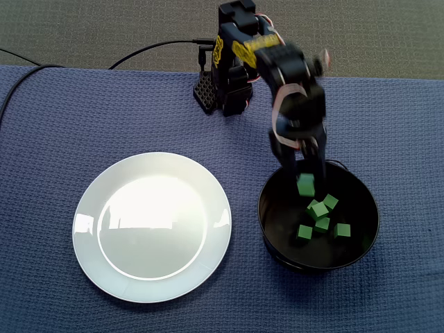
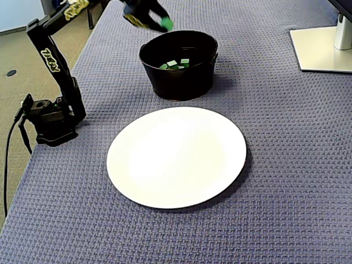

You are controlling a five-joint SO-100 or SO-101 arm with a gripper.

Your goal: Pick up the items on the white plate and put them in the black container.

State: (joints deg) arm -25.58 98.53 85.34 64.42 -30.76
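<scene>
Blue woven tablecloth, grey floor beyond, white stand base.

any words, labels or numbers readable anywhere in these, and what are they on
Yellow lettering on the arm, lower link: stylized and too blurred to read.
Yellow lettering on its upper link, in both fixed views: also too blurred to read.
Plate, bowl, cubes, cloth: no text visible.

Arm raised from base, reaching forward with wrist pitched steeply down; motion-blurred in both fixed views. Gripper pointing downward, clamped on a green cube.
</scene>
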